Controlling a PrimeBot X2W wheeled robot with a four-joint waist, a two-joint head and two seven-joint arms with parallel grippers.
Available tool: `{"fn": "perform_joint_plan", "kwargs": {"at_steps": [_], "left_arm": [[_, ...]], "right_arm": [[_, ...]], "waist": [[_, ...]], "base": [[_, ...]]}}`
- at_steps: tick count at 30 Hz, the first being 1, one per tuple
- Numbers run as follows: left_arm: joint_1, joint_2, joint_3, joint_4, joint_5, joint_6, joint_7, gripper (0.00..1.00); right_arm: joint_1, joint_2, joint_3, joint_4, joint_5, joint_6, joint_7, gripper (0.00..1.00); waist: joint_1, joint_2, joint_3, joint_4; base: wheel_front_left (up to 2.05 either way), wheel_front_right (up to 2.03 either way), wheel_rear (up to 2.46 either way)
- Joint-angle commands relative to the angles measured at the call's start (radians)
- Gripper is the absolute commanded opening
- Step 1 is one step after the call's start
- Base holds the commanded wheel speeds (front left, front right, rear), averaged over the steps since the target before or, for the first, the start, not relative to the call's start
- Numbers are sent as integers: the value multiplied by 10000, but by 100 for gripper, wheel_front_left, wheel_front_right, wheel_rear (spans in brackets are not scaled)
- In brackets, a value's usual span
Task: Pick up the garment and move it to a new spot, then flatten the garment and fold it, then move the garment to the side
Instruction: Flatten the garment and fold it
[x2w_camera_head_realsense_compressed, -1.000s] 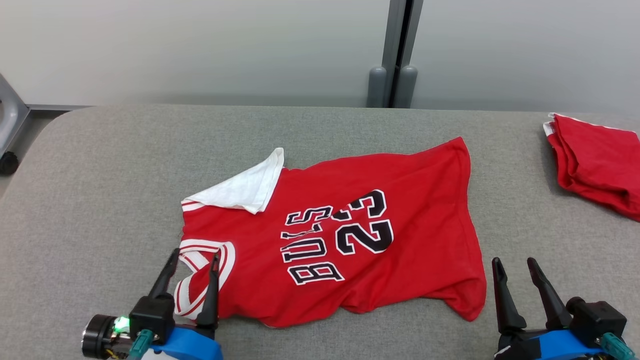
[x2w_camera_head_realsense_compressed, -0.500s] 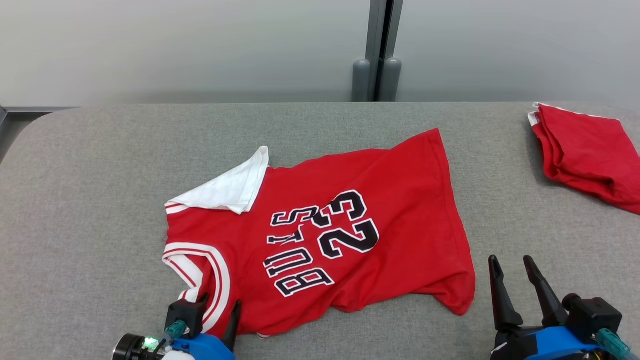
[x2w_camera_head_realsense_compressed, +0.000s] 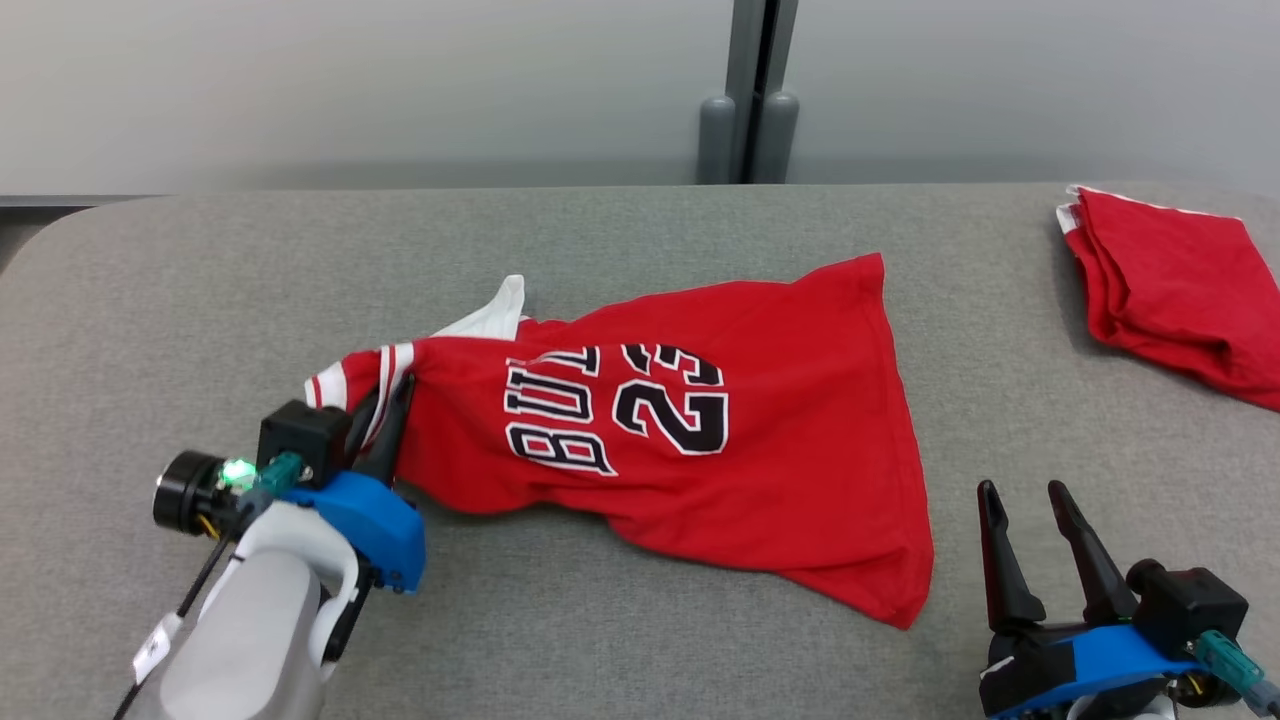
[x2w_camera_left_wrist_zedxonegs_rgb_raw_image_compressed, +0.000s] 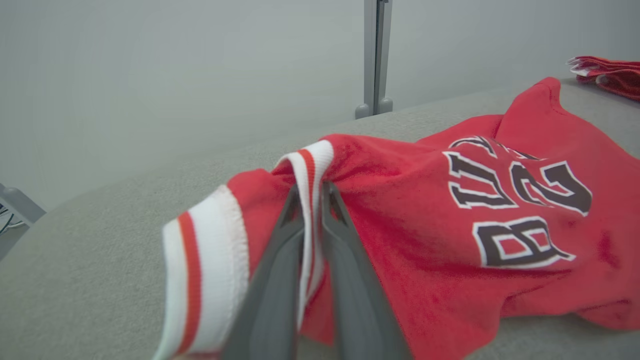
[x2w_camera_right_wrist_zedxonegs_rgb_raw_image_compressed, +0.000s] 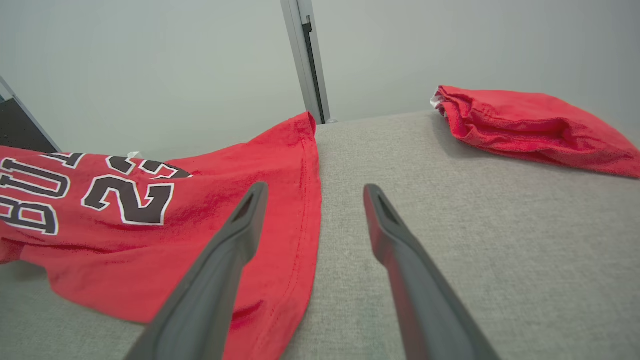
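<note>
The red jersey (x2w_camera_head_realsense_compressed: 780, 400) lay on the grey table (x2w_camera_head_realsense_compressed: 200, 270), to the left of the folded red cloth (x2w_camera_head_realsense_compressed: 1165, 280) and apart from it. The left gripper (x2w_camera_head_realsense_compressed: 392, 395), at the jersey end farthest from the folded red cloth, had its fingers pressed together on the red-and-white striped trim (x2w_camera_left_wrist_zedxonegs_rgb_raw_image_compressed: 310, 165) and held that edge raised. The right gripper (x2w_camera_head_realsense_compressed: 1020, 492) stood nearer to the folded red cloth, close to the jersey hem, its fingers spread wide with nothing between them.

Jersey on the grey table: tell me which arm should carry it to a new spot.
Left. The left gripper is shut on the striped trim of the jersey; the right gripper stands open and empty beside the hem.
</note>
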Motion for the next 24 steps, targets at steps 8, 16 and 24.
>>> {"fn": "perform_joint_plan", "kwargs": {"at_steps": [8,16,24], "left_arm": [[-1721,471,-1002,934,-677,-7,267,0],[-2570,278,-1150,2924,-669,168,-793,100],[-1069,42,-247,573,-286,1012,-1020,100]], "right_arm": [[-563,-24,55,184,-62,6,-34,100],[-620,-19,-9,418,-4,6,-34,100],[-175,-14,-256,421,53,6,-34,100]], "waist": [[-1,0,538,-742],[-1,0,678,-1120],[-1,0,322,-740]], "base": [[0,0,0],[0,0,0],[0,0,0]]}}
